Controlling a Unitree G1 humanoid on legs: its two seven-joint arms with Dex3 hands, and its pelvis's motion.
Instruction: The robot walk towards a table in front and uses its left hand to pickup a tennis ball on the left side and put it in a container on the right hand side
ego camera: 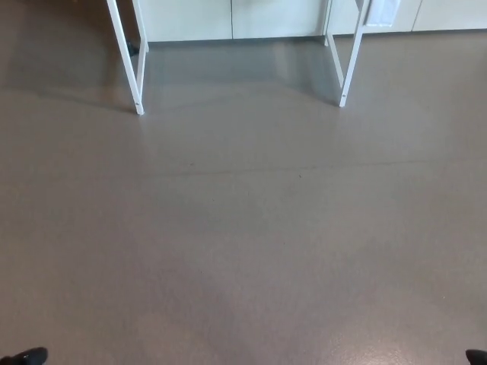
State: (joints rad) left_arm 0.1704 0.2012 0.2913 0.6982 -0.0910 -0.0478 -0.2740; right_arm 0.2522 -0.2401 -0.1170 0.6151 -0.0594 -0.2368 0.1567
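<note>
Step in hand: the approach walk, nothing picked up yet. Of the surface only two white legs show, left leg (129,61) and right leg (348,61). Its top is cut off above them, so the tennis ball and container aren't visible and I can't place either. Bare grey floor (243,228) lies below the legs. Black tips in the corners far below the legs are probably the left hand (23,356) and right hand (478,356); too little shows to tell whether either is spread or closed. Next move, my read: walk in centred between the legs, get the top in frame, and find the ball before any left-hand reach.
</note>
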